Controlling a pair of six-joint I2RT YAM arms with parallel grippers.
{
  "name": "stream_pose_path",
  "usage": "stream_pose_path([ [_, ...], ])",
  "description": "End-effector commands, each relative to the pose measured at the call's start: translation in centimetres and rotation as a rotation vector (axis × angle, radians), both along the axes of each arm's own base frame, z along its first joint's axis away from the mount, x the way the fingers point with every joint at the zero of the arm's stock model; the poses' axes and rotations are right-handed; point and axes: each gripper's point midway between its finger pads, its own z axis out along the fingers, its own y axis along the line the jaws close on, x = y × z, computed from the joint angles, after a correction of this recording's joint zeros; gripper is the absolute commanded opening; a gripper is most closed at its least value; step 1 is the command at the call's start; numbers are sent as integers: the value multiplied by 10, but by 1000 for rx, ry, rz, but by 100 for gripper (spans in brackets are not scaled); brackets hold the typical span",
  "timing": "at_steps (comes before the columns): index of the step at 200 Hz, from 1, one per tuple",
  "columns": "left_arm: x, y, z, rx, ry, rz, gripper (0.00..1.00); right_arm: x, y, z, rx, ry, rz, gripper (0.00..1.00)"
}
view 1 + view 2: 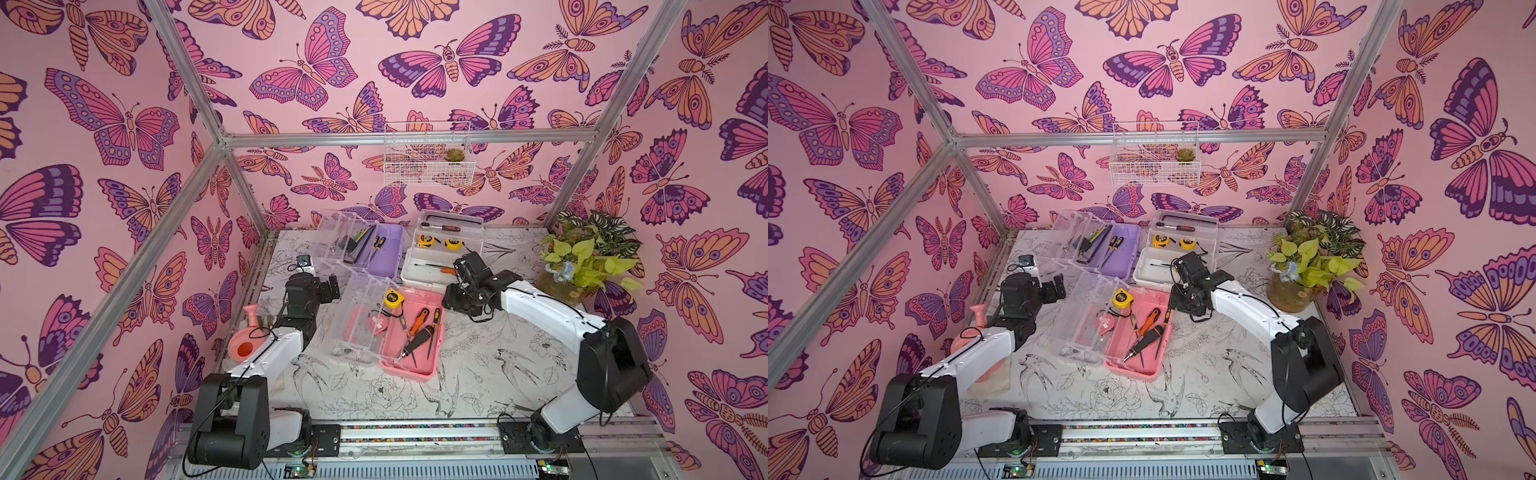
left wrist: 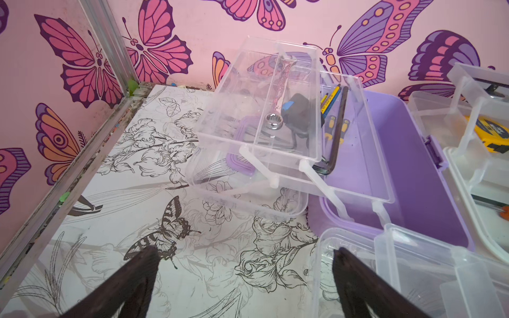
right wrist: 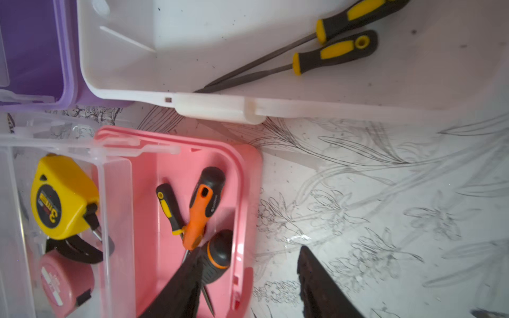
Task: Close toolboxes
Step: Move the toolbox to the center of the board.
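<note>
All three toolboxes stand open in both top views, with their clear trays and lids folded out to the left, or to the back on the white one. They are the pink toolbox (image 1: 432,332) in front, the purple toolbox (image 1: 386,253) behind it and the white toolbox (image 1: 419,270) at the back right. My left gripper (image 1: 332,286) is open well above the table left of the pink box's clear lid (image 2: 358,247), with the purple base (image 2: 413,165) beyond it. My right gripper (image 3: 250,249) is open astride the pink base's rim (image 3: 248,179). One finger (image 3: 190,275) is over the screwdrivers inside, and the other is outside over the table.
A potted plant (image 1: 590,257) stands at the back right corner. A pink watering can (image 1: 245,340) sits by the left arm, and a small black camera is mounted on that arm's wrist. A white wire basket (image 1: 428,153) hangs on the back wall. Metal frame posts edge the table.
</note>
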Motion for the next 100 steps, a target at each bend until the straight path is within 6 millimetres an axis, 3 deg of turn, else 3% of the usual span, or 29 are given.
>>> stream_pose_path([
  [1,-4,0,-5,-17,6,-8,100,12,18,-2,70,24,-45,51],
  [18,-4,4,-7,-17,9,3,100,17,17,-12,47,46,-67,48],
  [20,-6,4,3,-19,-17,4,100,17,17,-13,45,46,-68,48],
  [27,-7,5,7,-20,-31,7,100,18,18,-16,46,49,-72,46],
  [70,-8,10,7,-28,-41,29,100,23,14,-27,37,54,-126,37],
  [100,-7,12,4,-36,-35,40,100,18,4,-36,48,62,-182,20],
])
